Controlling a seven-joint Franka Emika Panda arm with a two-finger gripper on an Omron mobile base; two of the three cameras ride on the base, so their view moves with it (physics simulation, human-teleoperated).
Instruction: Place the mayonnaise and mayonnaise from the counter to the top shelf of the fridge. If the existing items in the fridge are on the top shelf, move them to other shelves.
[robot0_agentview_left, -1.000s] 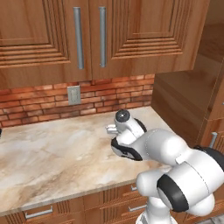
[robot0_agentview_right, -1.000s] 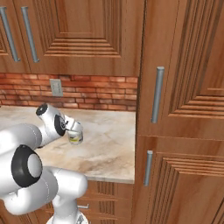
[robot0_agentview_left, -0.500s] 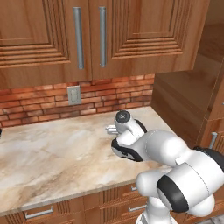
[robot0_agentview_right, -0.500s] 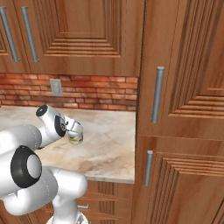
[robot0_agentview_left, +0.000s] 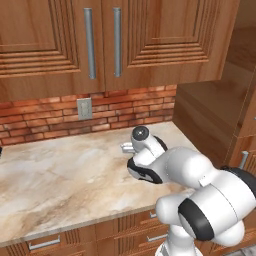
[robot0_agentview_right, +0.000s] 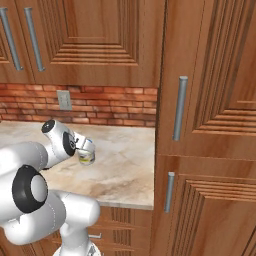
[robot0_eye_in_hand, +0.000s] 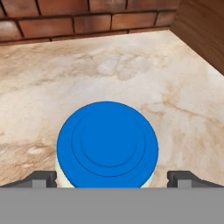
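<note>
A mayonnaise jar (robot0_eye_in_hand: 107, 141) with a round blue lid stands upright on the beige marble counter (robot0_eye_in_hand: 131, 74). From the right base view the jar (robot0_agentview_right: 86, 157) shows its creamy body and yellowish label under the hand. My gripper (robot0_eye_in_hand: 112, 179) hangs right above it, open, one fingertip (robot0_eye_in_hand: 41, 178) on each side of the lid and neither touching it. The gripper (robot0_agentview_right: 83, 146) sits low over the counter (robot0_agentview_right: 125, 170). In the left base view the arm's wrist (robot0_agentview_left: 142, 137) covers the jar. The fridge, its shelves and the existing items are out of view.
A red brick backsplash (robot0_agentview_left: 100, 112) with a wall outlet (robot0_agentview_left: 84, 108) runs behind the counter (robot0_agentview_left: 60, 175). Wooden upper cabinets (robot0_agentview_left: 100, 40) hang overhead. A tall wooden cabinet wall (robot0_agentview_right: 210, 125) with steel bar handles closes the counter's right end.
</note>
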